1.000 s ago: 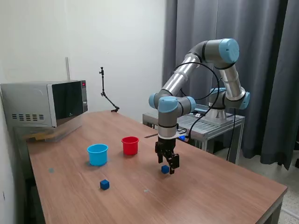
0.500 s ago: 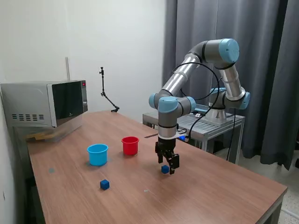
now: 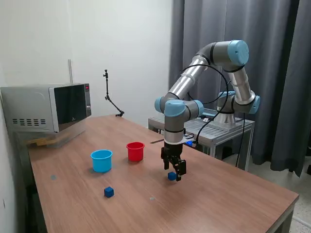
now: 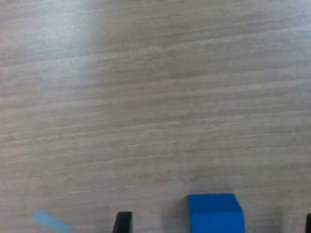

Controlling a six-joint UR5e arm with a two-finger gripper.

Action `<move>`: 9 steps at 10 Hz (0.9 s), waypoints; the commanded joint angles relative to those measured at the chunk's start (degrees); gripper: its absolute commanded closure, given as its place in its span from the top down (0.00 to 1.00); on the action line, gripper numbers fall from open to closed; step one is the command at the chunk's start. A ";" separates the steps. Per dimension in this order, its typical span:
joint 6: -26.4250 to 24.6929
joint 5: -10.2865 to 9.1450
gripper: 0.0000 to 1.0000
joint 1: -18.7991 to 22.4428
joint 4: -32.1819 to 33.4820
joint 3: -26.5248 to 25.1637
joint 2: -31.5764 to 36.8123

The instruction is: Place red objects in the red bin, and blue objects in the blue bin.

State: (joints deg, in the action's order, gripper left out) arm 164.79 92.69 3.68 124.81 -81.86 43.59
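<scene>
While the tool (image 3: 174,175) stands low over a blue cube (image 3: 171,176), we see its fingers open on both sides of it.

We judge nothing is gripped: the cube sits on the counter (image 3: 218,194) between spread fingers. The blue bin (image 3: 101,160) waits at its nine o'clock, beyond the red bin (image 3: 135,151); a second blue cube (image 3: 109,192) lies apart.

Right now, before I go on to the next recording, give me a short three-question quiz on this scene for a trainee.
1. True or false: the gripper is shut on a red cube.
2. How many blue cubes lie on the table?
3. Which cup stands further to the exterior view's left: A the blue cup, B the red cup?
Key: 1 false: open, straddling a blue cube. 2 two; the other cube lies apart. 3 A.
</scene>
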 commanded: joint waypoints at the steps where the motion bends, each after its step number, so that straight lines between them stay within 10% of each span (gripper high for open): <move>1: 0.00 -0.05 1.00 0.01 0.00 -0.05 -0.09; 9: 0.00 -0.14 1.00 0.19 0.26 0.65 -0.62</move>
State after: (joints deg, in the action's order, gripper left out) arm 164.76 92.55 3.79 124.91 -81.49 42.99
